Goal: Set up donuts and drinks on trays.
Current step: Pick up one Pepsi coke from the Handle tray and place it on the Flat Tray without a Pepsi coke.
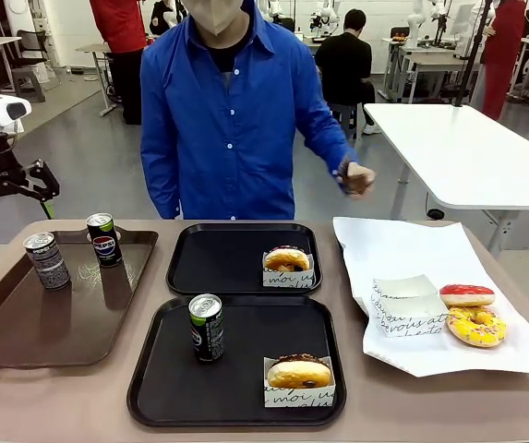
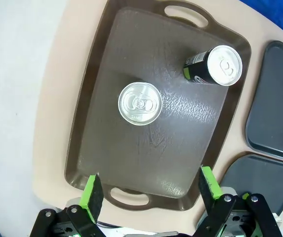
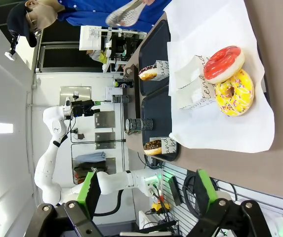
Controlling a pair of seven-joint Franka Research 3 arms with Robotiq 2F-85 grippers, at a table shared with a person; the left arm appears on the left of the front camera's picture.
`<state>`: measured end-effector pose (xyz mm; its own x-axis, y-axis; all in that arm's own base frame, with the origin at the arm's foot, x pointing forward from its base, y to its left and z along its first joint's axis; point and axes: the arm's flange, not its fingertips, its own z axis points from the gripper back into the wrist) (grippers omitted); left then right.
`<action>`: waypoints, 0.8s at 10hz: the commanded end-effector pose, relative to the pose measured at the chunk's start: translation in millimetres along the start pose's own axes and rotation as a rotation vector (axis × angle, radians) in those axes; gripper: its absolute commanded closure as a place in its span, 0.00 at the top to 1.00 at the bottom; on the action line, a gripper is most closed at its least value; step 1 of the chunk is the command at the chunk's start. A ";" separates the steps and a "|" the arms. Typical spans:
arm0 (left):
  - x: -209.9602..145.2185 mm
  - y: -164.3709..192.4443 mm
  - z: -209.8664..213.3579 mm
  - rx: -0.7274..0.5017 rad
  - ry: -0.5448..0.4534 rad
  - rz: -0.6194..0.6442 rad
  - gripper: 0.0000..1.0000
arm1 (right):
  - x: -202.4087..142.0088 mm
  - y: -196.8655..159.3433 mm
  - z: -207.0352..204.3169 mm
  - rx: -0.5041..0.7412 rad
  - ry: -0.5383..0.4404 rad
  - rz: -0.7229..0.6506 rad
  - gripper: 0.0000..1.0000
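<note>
Two black trays lie mid-table. The far tray (image 1: 213, 263) holds a chocolate donut (image 1: 286, 260) in a printed sleeve. On the near tray (image 1: 167, 378) stand a black-green can (image 1: 206, 327) and a second sleeved chocolate donut (image 1: 299, 374). A grey can (image 1: 46, 260) and a Pepsi can (image 1: 104, 239) stand on the brown tray (image 1: 24, 323). My left gripper (image 1: 17, 210) hangs open above that tray's left end; its wrist view looks straight down on the grey can (image 2: 140, 102) and the Pepsi can (image 2: 215, 65). My right gripper (image 3: 147, 192) is open, with nothing between its fingers.
White paper (image 1: 384, 245) at the right carries a red donut (image 1: 466, 295), a yellow donut (image 1: 475, 326) and an empty sleeve (image 1: 407, 305). A person in a blue shirt stands at the far side, one hand (image 1: 354, 178) raised with tongs.
</note>
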<state>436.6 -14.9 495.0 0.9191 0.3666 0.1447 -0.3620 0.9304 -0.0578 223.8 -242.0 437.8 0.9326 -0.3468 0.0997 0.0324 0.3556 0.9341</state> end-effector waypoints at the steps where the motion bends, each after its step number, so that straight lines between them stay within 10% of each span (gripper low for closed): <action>1: 0.0 0.0 0.0 0.000 0.000 0.000 1.00 | 3.0 0.8 -1.6 0.021 -0.009 0.009 1.00; 5: 55.8 4.3 -20.7 0.065 0.126 -0.413 1.00 | 3.0 0.8 -1.6 0.021 -0.009 0.009 1.00; 8: 80.1 0.7 -41.5 0.063 0.087 -0.461 1.00 | 3.0 0.8 -1.6 0.021 -0.009 0.009 1.00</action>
<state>509.0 11.2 466.0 0.9967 -0.0757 0.0307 0.0744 0.9963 0.0421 223.6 -242.1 437.9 0.9324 -0.3472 0.1001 0.0322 0.3557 0.9341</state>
